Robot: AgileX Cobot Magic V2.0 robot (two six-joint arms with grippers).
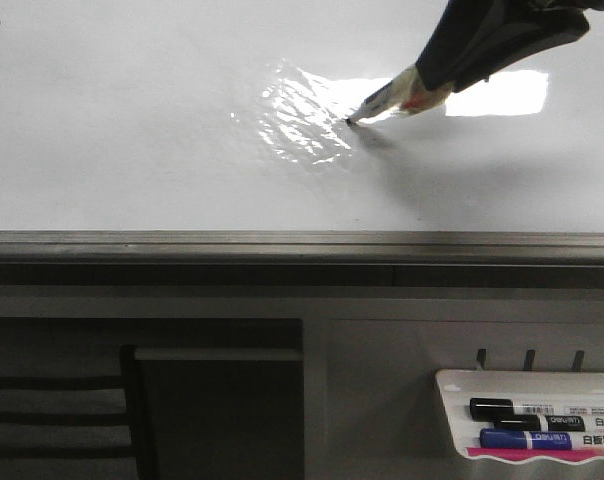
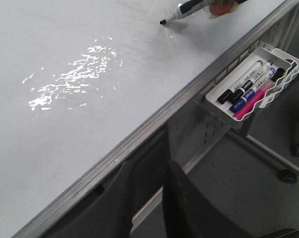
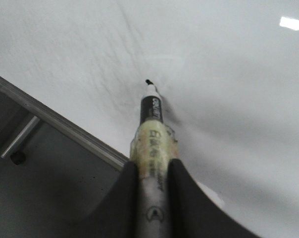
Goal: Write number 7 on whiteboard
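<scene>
Front view: right end effector (image 1: 452,75) clamped on a black marker (image 1: 387,98), tip touching the whiteboard (image 1: 132,150) centre. No 7 visible yet; steady, light pressure seems best.

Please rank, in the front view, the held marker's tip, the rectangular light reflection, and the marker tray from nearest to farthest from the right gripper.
1. Rectangular light reflection, just beside the right gripper.
2. Marker tip, toward the left.
3. Marker tray, below the whiteboard frame, farthest.
</scene>
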